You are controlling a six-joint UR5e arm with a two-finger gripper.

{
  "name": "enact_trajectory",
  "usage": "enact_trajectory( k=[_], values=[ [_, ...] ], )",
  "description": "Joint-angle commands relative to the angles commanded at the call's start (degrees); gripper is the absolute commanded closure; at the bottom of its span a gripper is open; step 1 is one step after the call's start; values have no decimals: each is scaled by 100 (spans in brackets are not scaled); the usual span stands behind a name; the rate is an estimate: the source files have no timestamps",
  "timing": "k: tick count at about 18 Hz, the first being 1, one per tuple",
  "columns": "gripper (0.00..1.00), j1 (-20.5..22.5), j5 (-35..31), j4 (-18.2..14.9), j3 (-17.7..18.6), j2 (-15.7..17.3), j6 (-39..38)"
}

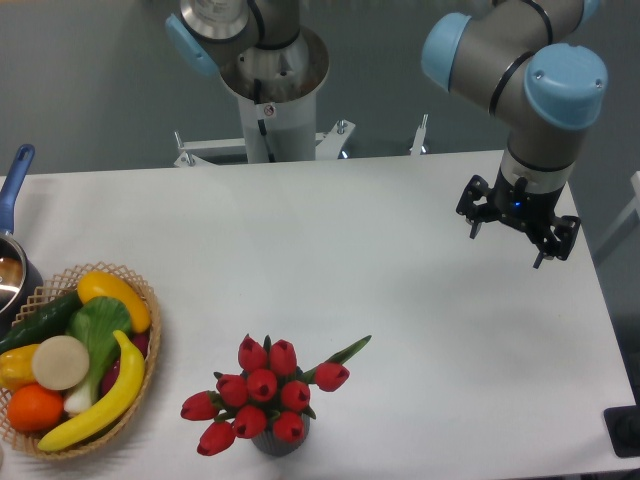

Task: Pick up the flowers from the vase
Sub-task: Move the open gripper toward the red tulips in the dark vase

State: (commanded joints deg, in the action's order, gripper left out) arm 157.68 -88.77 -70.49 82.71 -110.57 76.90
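The flowers [262, 392], a bunch of glossy red tulip buds with a pointed green leaf, stand in the vase [279, 443], a small dark grey cylinder near the table's front edge, mostly hidden under the buds. My gripper [509, 244] hangs over the right side of the table, far to the upper right of the flowers. Its fingers [475, 228] are spread apart with nothing between them.
A wicker basket [148, 345] of yellow, green and orange fruit and vegetables sits at the front left. A pot with a blue handle [16, 175] is at the left edge. The arm's base column [272, 90] stands behind the table.
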Motion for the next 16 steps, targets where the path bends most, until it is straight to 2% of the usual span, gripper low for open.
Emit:
enact_trajectory(
  k=[6,8,10,13,16],
  values=[
    [0,0,53,-18,18,9,-44],
    [0,35,245,-18,61,9,-53],
    [0,88,447,17,219,26,-53],
    [0,132,641,236,553,96,-88],
    [0,123,677,290,580,149,-324]
  ],
)
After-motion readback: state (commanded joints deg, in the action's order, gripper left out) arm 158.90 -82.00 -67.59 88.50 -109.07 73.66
